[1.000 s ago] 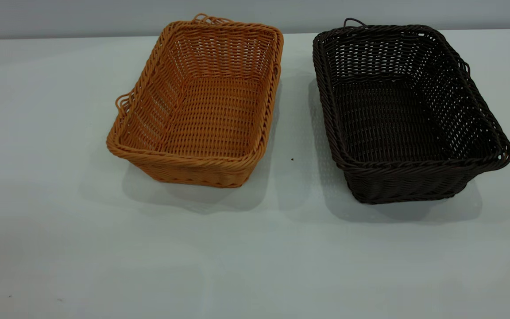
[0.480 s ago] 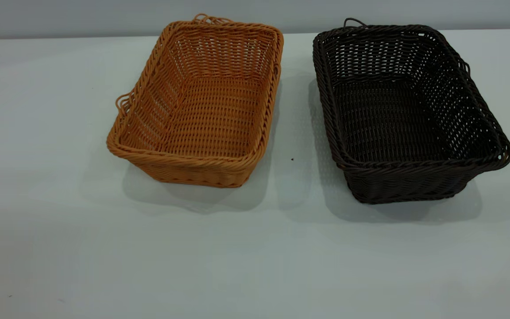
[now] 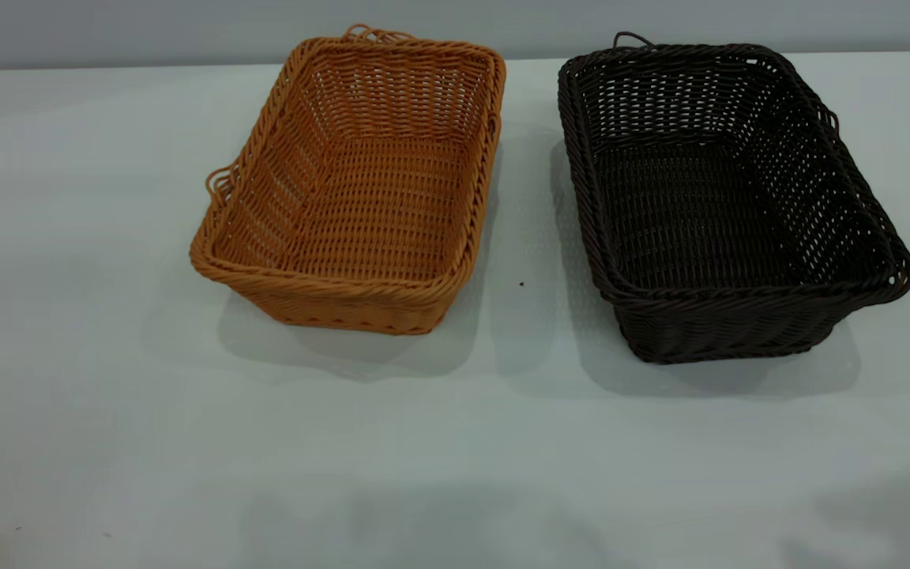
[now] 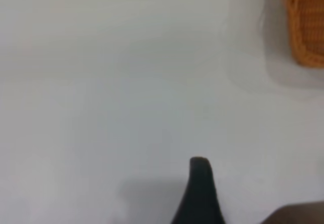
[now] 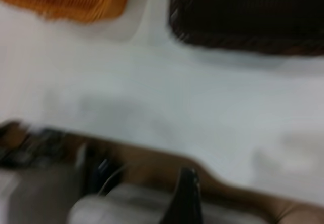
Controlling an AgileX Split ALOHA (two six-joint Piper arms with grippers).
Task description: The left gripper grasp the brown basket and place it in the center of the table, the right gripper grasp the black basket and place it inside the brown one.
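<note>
White table (image 3: 455, 442) holds the brown basket (image 3: 360, 182) and black basket (image 3: 723, 197) side by side, unmoved (new shadows darken the near edge). Left wrist: left gripper (image 4: 200, 193), finger spread unclear. Right wrist: right gripper (image 5: 185, 196), likewise unclear.

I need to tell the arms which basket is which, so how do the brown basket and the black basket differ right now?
The brown basket is orange-tan; the black basket is very dark brown-black. The brown one sits at the exterior view's left, the black one at its right, with a strip of bare table between them. Both are rectangular woven wicker with braided rims and small loop handles, upright and empty.
</note>
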